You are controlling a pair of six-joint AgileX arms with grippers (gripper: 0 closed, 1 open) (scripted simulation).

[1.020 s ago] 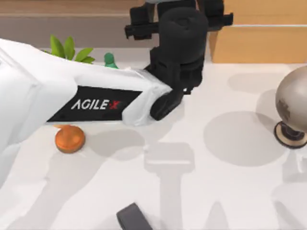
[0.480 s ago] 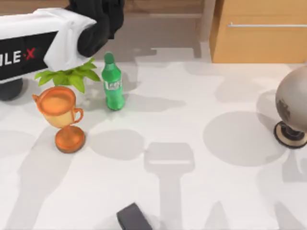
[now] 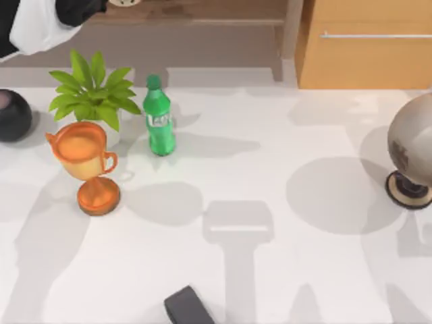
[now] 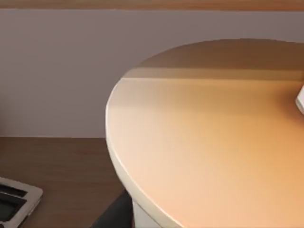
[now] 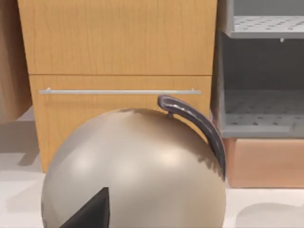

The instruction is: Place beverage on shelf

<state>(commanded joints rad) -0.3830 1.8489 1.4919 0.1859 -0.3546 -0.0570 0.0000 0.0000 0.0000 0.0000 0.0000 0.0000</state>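
From above, the left arm (image 3: 37, 27) reached into the far left corner, with the left gripper (image 3: 82, 8) over the shelf (image 3: 202, 10), the light-brown board running along the back above its grey-brown panel. On the white tabletop (image 3: 270, 270) below stood a leafy plant (image 3: 91, 91), a green soda bottle (image 3: 158, 120) just beside it and an orange trophy cup (image 3: 84, 162) in front. An orange-tan cabinet (image 3: 364, 54) sat at the back right, with a metallic sphere (image 3: 415, 145) near the right edge.

From the left wrist, the beverage (image 4: 213, 142) loomed very close as a broad peach-orange curve above the shelf's wood. A grey wall stood behind it. I couldn't tell whether the gripper was closed on it or had let go.

The right arm's wrist camera faced the sphere and the cabinet's metal handle (image 5: 118, 91). I couldn't tell that gripper's state.
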